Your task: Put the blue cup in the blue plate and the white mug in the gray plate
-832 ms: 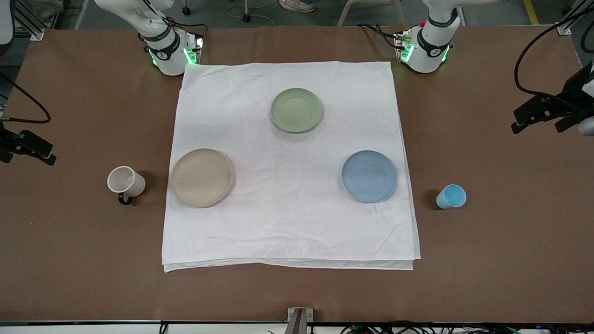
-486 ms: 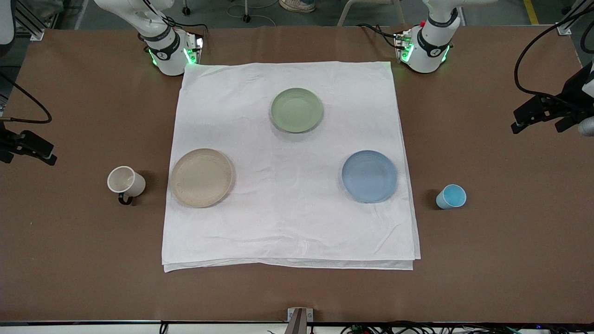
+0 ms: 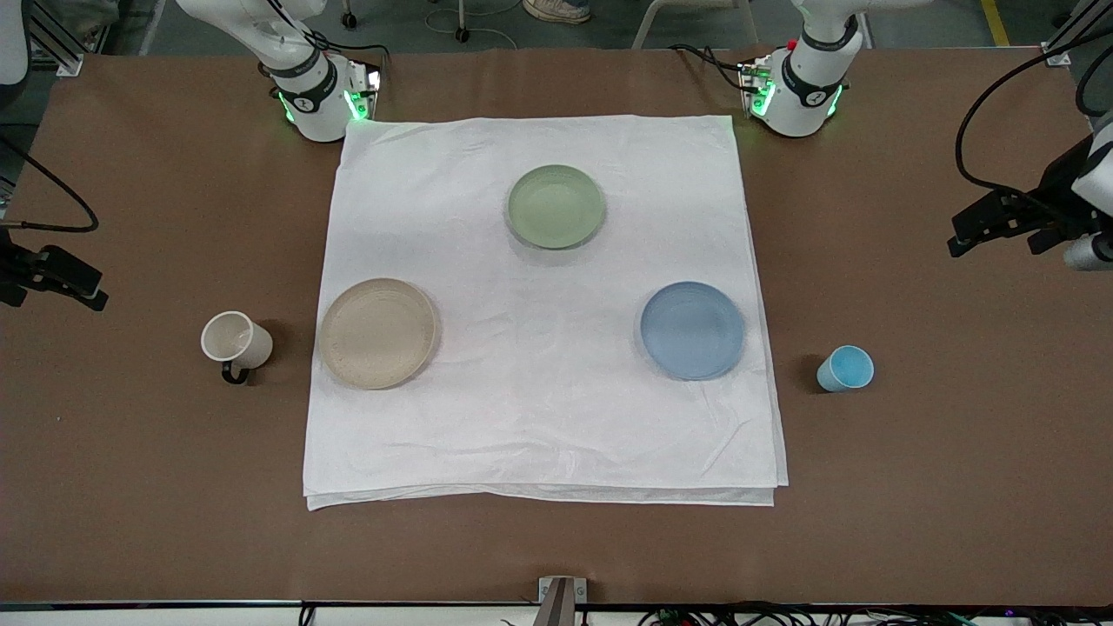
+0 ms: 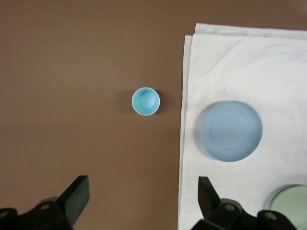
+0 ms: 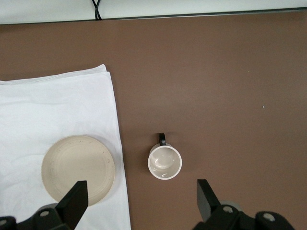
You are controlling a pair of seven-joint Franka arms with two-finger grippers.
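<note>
The small blue cup (image 3: 845,369) stands upright on the brown table toward the left arm's end, beside the blue plate (image 3: 692,330). The white mug (image 3: 235,341) with a dark handle stands toward the right arm's end, beside the gray plate (image 3: 377,333). My left gripper (image 3: 1000,243) hangs open and empty over bare table; its wrist view shows the cup (image 4: 146,101) and blue plate (image 4: 231,130) past the gripper (image 4: 143,201). My right gripper (image 3: 43,296) is open and empty; its wrist view shows the mug (image 5: 164,162) and gray plate (image 5: 77,167) past the gripper (image 5: 141,199).
A white cloth (image 3: 539,417) covers the table's middle and carries all three plates. A pale green plate (image 3: 556,207) lies on it nearer the robot bases and shows in the left wrist view (image 4: 292,206). Both cups stand off the cloth on brown table.
My left gripper has moved slightly down. The right gripper, cups and plates have not visibly moved.
</note>
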